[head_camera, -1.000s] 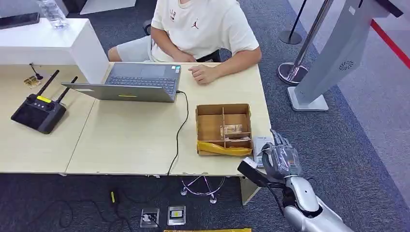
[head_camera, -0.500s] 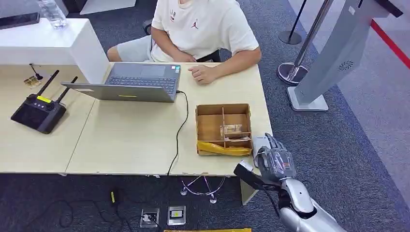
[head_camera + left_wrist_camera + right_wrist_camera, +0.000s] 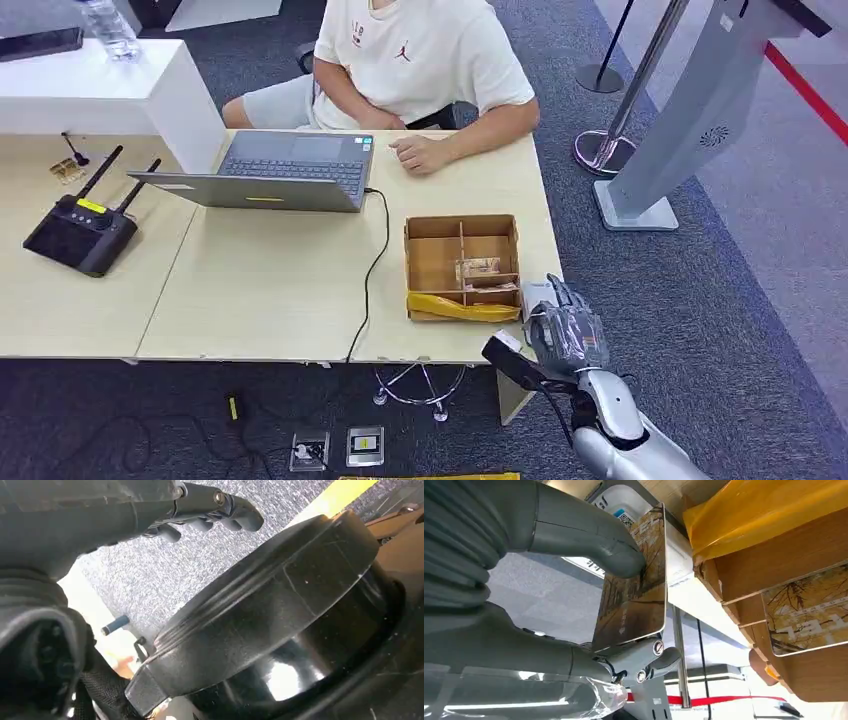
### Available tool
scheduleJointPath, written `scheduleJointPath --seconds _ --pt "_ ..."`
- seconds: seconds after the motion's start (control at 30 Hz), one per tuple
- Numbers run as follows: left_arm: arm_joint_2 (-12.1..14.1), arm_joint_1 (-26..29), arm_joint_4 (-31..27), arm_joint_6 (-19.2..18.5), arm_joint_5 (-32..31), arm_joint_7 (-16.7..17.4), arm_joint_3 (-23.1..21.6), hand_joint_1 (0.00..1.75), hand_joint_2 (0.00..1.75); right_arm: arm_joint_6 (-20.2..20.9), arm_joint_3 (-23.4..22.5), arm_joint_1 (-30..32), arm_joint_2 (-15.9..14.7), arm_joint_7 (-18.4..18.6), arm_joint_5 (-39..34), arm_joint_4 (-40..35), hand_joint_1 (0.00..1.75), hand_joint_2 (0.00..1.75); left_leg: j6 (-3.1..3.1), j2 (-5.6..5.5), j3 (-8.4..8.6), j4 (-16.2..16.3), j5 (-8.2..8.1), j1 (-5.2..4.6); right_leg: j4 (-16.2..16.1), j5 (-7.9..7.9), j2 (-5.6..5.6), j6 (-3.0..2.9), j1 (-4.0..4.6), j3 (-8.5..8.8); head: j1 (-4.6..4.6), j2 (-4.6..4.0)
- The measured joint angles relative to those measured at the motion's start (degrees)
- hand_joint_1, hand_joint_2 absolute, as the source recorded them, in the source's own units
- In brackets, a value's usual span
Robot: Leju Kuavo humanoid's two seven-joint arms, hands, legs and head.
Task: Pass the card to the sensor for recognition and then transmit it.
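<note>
My right hand (image 3: 567,330) hovers at the table's near right corner, just over the white sensor (image 3: 537,293). In the right wrist view it pinches a brown tree-patterned card (image 3: 634,590) on edge between the thumb (image 3: 589,535) and the fingers (image 3: 649,657), with the sensor (image 3: 624,500) right behind the card. Beside the sensor stands a divided cardboard box (image 3: 432,262) with more cards (image 3: 478,268) in it; one such card (image 3: 809,610) lies in the box (image 3: 774,545). My left hand (image 3: 210,507) hangs over grey carpet with its fingers loosely bent and nothing in them.
A person (image 3: 420,60) sits at the far side of the table with one hand (image 3: 422,153) beside an open laptop (image 3: 290,170). A black cable (image 3: 375,265) crosses the table. A black controller (image 3: 80,230) lies at the left. Stanchion posts (image 3: 610,130) and a grey kiosk (image 3: 690,110) stand on the right.
My right hand with the card has shifted slightly left and closer to the sensor and box. Everything else is unchanged.
</note>
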Motion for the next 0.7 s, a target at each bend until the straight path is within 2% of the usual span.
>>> scheduleJointPath --seconds 0.33,0.43,0.5,0.7 --pt "0.00 -0.01 0.00 -0.02 -0.15 0.04 0.00 0.00 0.00 -0.22 0.00 0.01 0.07 0.00 -0.04 0.07 1.75 1.75 0.00 0.00 0.02 0.00 0.00 0.00 0.00 0.00 0.01 0.00 0.00 0.01 0.00 0.00" --pt "0.02 -0.15 0.00 0.00 -0.94 0.57 -0.04 0.00 0.00 -1.58 0.00 0.05 0.22 0.26 0.20 0.26 1.75 1.75 0.00 0.03 0.04 0.00 0.00 0.00 0.00 0.00 0.12 0.00 0.00 0.02 0.00 0.00" --pt "0.00 -0.26 0.00 0.00 -1.25 0.63 -0.04 0.00 0.00 -1.51 -0.18 -0.71 -0.24 2.51 3.19 -0.52 1.75 1.75 0.00 0.03 0.02 0.00 0.01 -0.01 0.00 0.02 0.12 0.00 -0.01 0.02 -0.02 0.00" --pt "0.02 -0.43 0.00 0.00 -1.35 0.63 -0.04 0.00 0.00 -0.72 -0.61 -1.83 -1.07 3.28 3.74 -2.64 1.75 1.75 0.00 0.02 0.01 0.00 0.00 -0.01 0.00 0.01 0.12 0.00 -0.01 0.00 -0.02 0.00"
